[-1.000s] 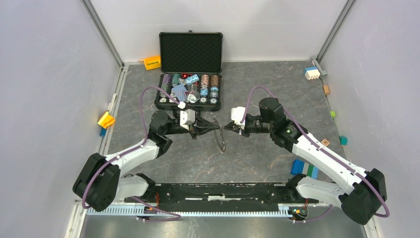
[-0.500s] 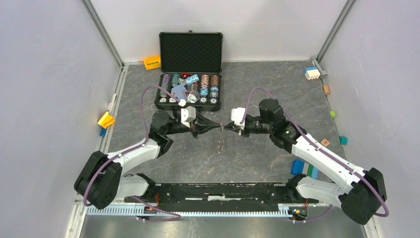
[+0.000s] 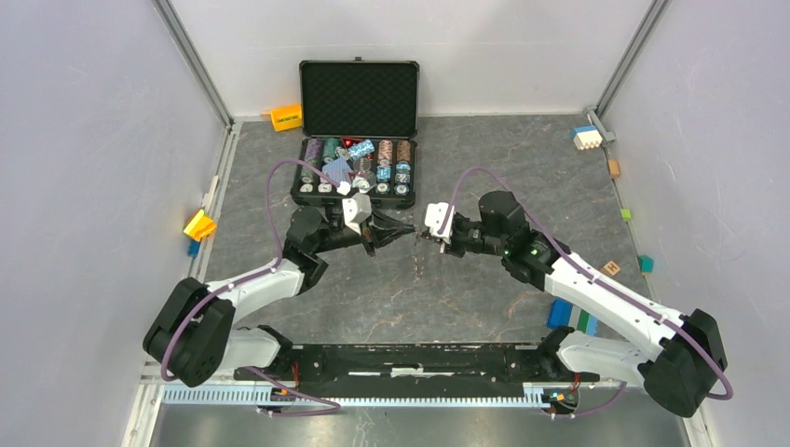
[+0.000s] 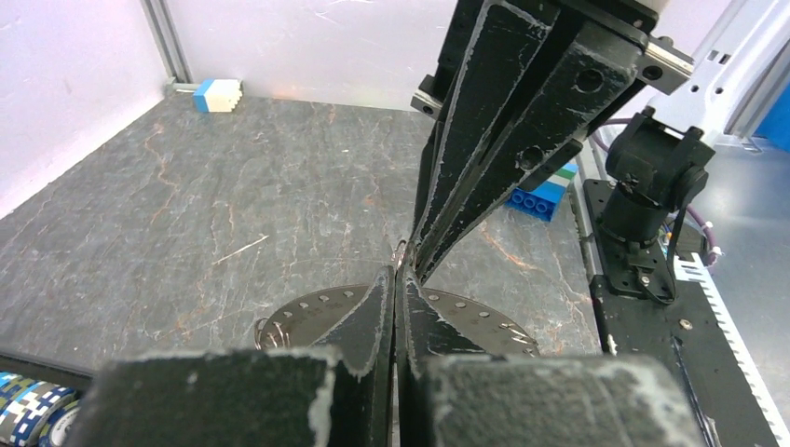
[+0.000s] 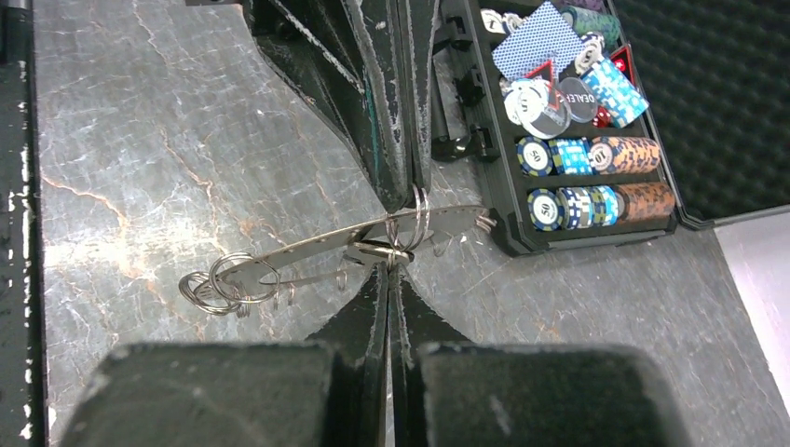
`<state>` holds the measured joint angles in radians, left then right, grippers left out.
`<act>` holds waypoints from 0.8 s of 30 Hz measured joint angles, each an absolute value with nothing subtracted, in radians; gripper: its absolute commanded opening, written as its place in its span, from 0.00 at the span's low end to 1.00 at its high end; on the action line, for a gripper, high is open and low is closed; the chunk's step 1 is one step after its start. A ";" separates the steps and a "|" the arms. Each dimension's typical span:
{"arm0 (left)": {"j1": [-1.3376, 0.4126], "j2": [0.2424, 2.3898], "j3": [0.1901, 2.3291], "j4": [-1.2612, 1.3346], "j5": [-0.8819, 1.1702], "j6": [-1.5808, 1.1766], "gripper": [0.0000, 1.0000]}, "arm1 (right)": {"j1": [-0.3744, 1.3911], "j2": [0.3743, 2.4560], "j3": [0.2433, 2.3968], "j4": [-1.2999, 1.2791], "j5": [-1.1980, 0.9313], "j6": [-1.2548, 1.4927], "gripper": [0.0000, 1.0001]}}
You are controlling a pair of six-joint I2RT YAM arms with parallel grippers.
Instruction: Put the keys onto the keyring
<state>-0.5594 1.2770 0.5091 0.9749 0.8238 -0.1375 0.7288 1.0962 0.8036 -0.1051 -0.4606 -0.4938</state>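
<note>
The keyring (image 3: 416, 263), a flat grey toothed ring, hangs edge-on between both grippers above the table. In the right wrist view it (image 5: 307, 250) spans the gap, with small wire rings at its left end (image 5: 216, 282). My left gripper (image 3: 410, 233) is shut on the ring's upper edge by a small wire loop (image 5: 416, 212). My right gripper (image 5: 391, 268) is shut on a small flat metal piece (image 5: 376, 253), seemingly a key, against the ring. In the left wrist view the left gripper (image 4: 399, 277) meets the right fingers (image 4: 484, 140) tip to tip over the ring (image 4: 307, 315).
An open black case (image 3: 359, 98) of poker chips (image 5: 578, 186) stands just behind the grippers. Blue-green blocks (image 3: 573, 317) lie by the right arm. A yellow block (image 3: 199, 224), an orange block (image 3: 286, 117) and a white-blue block (image 3: 586, 138) sit near the walls.
The keyring has turned from a visible oval to edge-on. Both grippers stayed tip to tip and shifted slightly towards the case; the right wrist moved a little left.
</note>
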 measured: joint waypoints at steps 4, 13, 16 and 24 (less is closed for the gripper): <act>-0.559 1.281 0.509 0.974 0.803 -0.138 0.02 | 0.748 1.099 0.804 -0.101 -0.409 -0.493 0.09; -0.559 1.282 0.509 0.974 0.797 -0.125 0.02 | 0.759 1.075 0.789 -0.101 -0.405 -0.506 0.43; -0.559 1.282 0.505 0.975 0.822 -0.111 0.02 | 0.754 1.027 0.775 -0.112 -0.414 -0.511 0.38; -0.559 1.282 0.493 0.974 0.916 -0.076 0.02 | 0.715 1.013 0.783 -0.115 -0.500 -0.496 0.35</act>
